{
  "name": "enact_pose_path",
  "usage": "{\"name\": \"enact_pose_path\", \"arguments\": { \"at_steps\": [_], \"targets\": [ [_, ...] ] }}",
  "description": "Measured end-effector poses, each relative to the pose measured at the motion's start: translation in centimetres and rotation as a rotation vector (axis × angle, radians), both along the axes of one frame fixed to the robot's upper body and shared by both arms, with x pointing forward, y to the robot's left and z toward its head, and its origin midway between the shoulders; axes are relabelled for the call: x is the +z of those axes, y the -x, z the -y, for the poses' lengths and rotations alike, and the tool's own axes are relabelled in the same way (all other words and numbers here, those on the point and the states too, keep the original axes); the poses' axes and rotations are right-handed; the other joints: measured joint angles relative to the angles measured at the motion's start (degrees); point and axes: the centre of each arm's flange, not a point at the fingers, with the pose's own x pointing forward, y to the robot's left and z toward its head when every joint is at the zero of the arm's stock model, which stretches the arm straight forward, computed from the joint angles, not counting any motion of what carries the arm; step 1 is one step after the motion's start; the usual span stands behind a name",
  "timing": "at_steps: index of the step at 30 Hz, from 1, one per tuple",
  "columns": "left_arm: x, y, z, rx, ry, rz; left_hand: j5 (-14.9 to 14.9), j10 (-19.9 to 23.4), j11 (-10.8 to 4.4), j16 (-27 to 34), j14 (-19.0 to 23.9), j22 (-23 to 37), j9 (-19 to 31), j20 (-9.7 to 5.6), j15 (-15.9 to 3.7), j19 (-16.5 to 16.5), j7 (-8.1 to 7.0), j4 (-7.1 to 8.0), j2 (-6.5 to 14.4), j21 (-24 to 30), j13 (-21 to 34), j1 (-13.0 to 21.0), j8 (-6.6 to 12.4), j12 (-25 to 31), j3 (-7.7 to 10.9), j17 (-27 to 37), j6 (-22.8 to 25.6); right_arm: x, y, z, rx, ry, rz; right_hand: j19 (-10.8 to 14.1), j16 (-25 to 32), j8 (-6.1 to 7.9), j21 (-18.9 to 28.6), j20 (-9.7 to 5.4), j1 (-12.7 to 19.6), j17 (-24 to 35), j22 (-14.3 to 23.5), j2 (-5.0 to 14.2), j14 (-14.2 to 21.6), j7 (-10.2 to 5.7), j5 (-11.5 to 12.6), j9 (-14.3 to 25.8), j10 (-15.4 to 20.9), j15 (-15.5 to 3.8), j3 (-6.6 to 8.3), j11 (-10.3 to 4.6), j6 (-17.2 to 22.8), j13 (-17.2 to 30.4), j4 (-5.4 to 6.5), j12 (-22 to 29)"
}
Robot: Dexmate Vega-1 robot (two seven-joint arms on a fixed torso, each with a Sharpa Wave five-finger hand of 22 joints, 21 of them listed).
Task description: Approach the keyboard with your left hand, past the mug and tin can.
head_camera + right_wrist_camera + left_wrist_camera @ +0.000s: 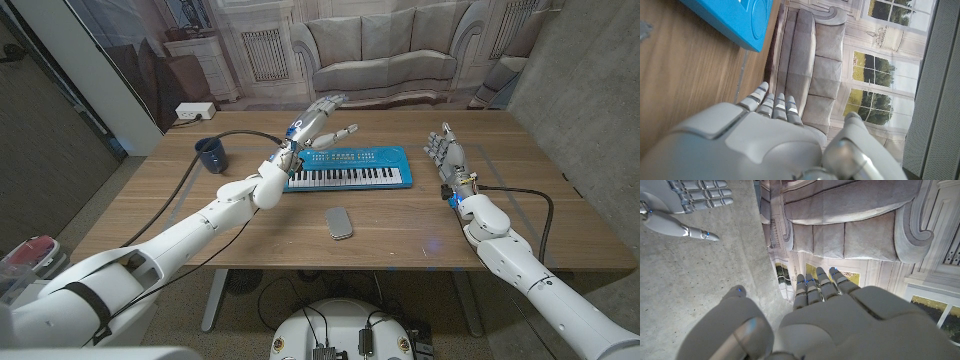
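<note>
The blue toy keyboard [350, 168] lies across the middle of the wooden table [150, 215]. My left hand [320, 125] hangs in the air over the keyboard's far left end, fingers spread, holding nothing. A dark blue mug [211, 154] stands to the left of that arm. A flat grey tin [340, 222] lies in front of the keyboard. My right hand [445, 155] stands just right of the keyboard, fingers straight and empty. In the left wrist view my left hand [840, 315] reaches out with straight fingers [815, 287]. The keyboard's corner [740, 20] lies to the left of my right hand [765, 135].
A black cable [185, 190] runs over the table's left part past the mug. Another cable [530, 195] trails near the right arm. A printed sofa backdrop [400, 50] hangs behind the table. My right hand [690, 195] is seen from the left wrist.
</note>
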Motion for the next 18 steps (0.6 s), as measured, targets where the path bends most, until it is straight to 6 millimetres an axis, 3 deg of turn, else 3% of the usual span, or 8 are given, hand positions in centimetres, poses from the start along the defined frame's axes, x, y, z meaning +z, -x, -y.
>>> {"name": "enact_pose_path", "arguments": {
  "at_steps": [18],
  "targets": [
    [-0.44, -1.12, 0.45, 0.057, -0.078, -0.028, 0.0, 0.7, -0.09, 0.0, 0.3, 0.0, 0.0, 0.0, 0.3, 0.0, -0.39, 0.0, -0.2, 0.0, 0.0, 0.2, 0.0, 0.0, 0.01, 0.0, 0.4, 0.11, -0.24, 0.03, -0.002, -0.005, 0.0, 0.0, 0.0, 0.0, -0.3, 0.02, 0.2, 0.0, 0.0, 0.23, 0.0, 0.0, 0.0, 0.0, 0.0, 0.0, -0.24, 0.0, 0.0, 0.0, 0.24, 0.0]
  ]
}}
